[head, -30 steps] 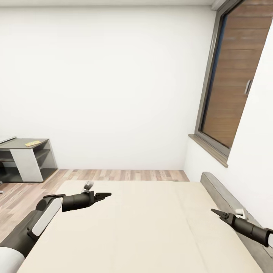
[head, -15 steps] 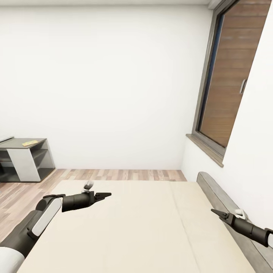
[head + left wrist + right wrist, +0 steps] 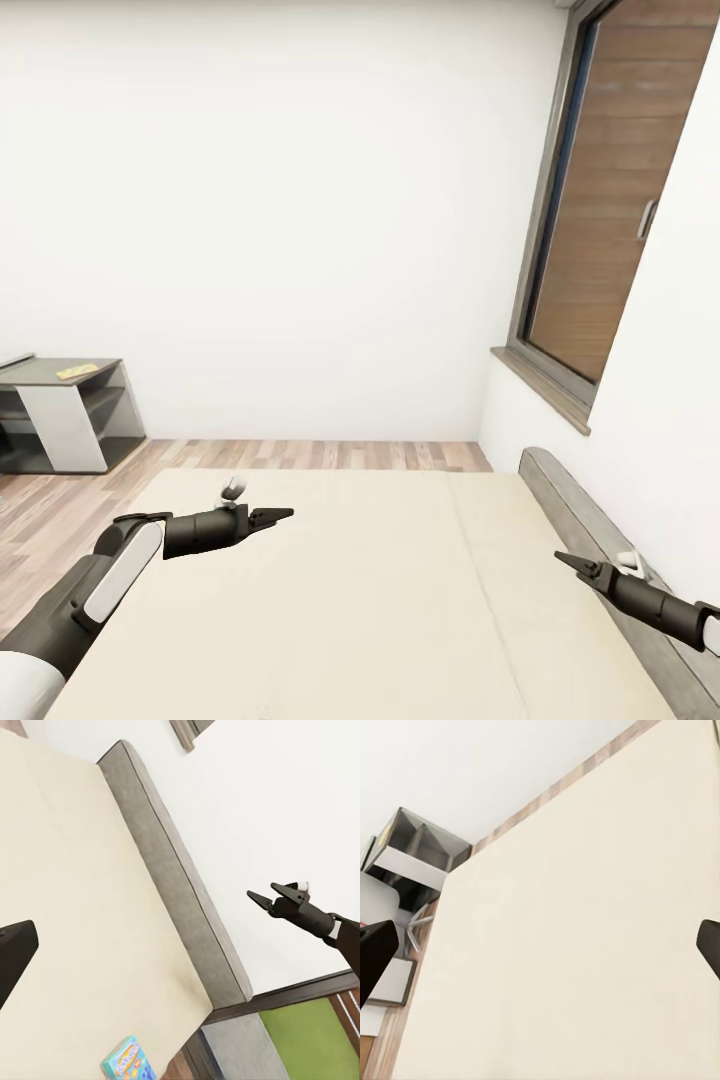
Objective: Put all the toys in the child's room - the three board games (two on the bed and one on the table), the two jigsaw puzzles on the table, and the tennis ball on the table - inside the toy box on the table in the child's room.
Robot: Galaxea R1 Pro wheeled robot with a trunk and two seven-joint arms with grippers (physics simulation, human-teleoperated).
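Note:
The bed point(image 3: 380, 590) spreads its bare beige mattress under both arms, its grey headboard point(image 3: 575, 505) on the right. My left gripper point(image 3: 287, 514) hovers open over the mattress's left part. Open too, my right gripper point(image 3: 562, 558) hangs close to the headboard and also appears in the left wrist view point(image 3: 260, 891). A small blue board game point(image 3: 129, 1062) lies flat on the mattress near its edge. Far left stands the table point(image 3: 45, 383) with a thin yellowish jigsaw puzzle point(image 3: 77, 371) on top. The toy box and tennis ball are out of view.
A large wood-backed window point(image 3: 610, 200) with a grey sill is set in the right wall. Wood floor point(image 3: 320, 455) runs between the bed's far edge and the white wall. In the right wrist view the table point(image 3: 424, 844) and a chair's star base point(image 3: 416, 928) stand beyond the bed.
The camera has moved a little, so the table and window sit slightly differently in the picture. Both arms hold the same pose, grippers unchanged.

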